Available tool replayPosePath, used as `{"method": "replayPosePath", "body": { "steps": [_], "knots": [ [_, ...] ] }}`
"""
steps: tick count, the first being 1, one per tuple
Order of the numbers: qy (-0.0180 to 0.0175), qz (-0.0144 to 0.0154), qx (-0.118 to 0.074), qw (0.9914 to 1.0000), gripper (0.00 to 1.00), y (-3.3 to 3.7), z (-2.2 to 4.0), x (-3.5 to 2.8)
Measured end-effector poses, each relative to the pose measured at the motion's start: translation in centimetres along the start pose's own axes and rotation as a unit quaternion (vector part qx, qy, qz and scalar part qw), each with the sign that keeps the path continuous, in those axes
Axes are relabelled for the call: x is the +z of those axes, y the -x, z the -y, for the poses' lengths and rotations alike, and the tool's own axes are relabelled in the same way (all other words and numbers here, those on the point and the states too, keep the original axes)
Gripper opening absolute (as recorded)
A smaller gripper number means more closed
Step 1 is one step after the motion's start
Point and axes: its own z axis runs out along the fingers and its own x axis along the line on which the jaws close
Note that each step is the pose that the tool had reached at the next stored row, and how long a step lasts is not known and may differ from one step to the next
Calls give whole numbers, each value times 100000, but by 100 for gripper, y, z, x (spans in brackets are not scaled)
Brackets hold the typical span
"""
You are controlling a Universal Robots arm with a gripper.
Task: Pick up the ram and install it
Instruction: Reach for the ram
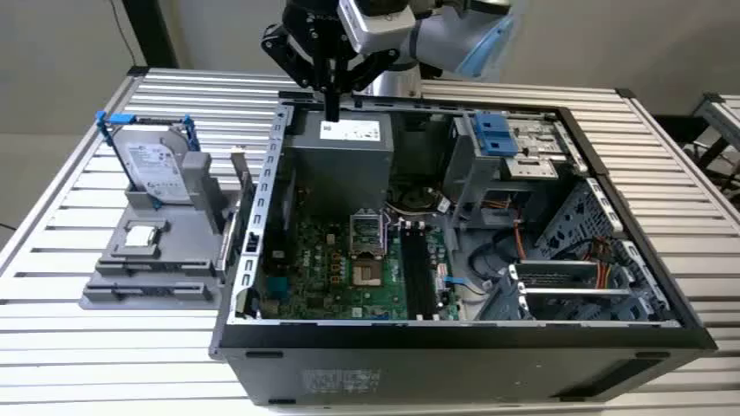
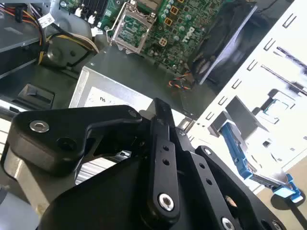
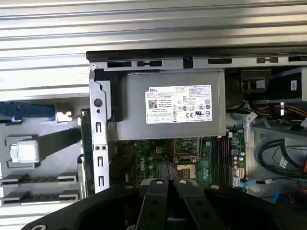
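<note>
In the exterior view I see the gripper point(image 1: 333, 111) in the upper middle of the frame, pointing straight down above the grey power supply point(image 1: 341, 165) at the back of the open computer case point(image 1: 463, 364). The jaws are closed together with nothing between them. The ram point(image 1: 244, 198) seems to be the thin dark stick standing on edge towards the exterior view's left, between the case wall and the grey fixture point(image 1: 151, 269). That fixture also carries the hard drive point(image 1: 156, 169) with blue rails. All of it sits on the slatted tabletop point(image 1: 93, 364). The black memory slots point(image 1: 417, 269) lie on the motherboard point(image 1: 324, 269), lower middle of the frame.

In the second wrist view the gripper point(image 2: 160, 108) has its black linkages drawn in, with the power supply point(image 2: 120, 76) and motherboard point(image 2: 163, 24) beyond it.

In the first wrist view the gripper point(image 3: 168, 170) hangs over the motherboard point(image 3: 144, 158) next to the power supply point(image 3: 168, 120). The ram point(image 3: 85, 143) shows as a narrow green strip just outside the case wall, well apart from the jaws.
</note>
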Motion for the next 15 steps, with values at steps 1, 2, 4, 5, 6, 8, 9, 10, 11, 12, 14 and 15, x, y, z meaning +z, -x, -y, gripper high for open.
{"method": "replayPosePath", "body": {
  "steps": [1, 2, 4, 5, 6, 8, 9, 10, 11, 12, 14, 15],
  "knots": [
    [-3, 1, 1, 100000, 0, 0, 0, 0],
    [-3, -1, 2, 100000, 0, 0, 0, 0],
    [1, 0, -1, 100000, 0, 0, 0, 0],
    [-6, 1, 2, 100000, 0, -2, 0, 0],
    [-7, -2, 2, 100000, 0, -6, 0, -1],
    [-7, -1, 6, 100000, 0, -17, 1, -1],
    [-7, -1, 3, 100000, 0, -20, 1, -1],
    [-6, -2, 1, 100000, 0, -23, 1, -1],
    [-3, 0, 5, 100000, 0, -28, 2, -1],
    [-1, 0, 0, 100000, 0, -33, 2, -1],
    [-4, -2, -2, 100000, 0, -39, 3, -1],
    [-2, -1, -5, 100000, 0, -41, 3, -1]
  ]
}}
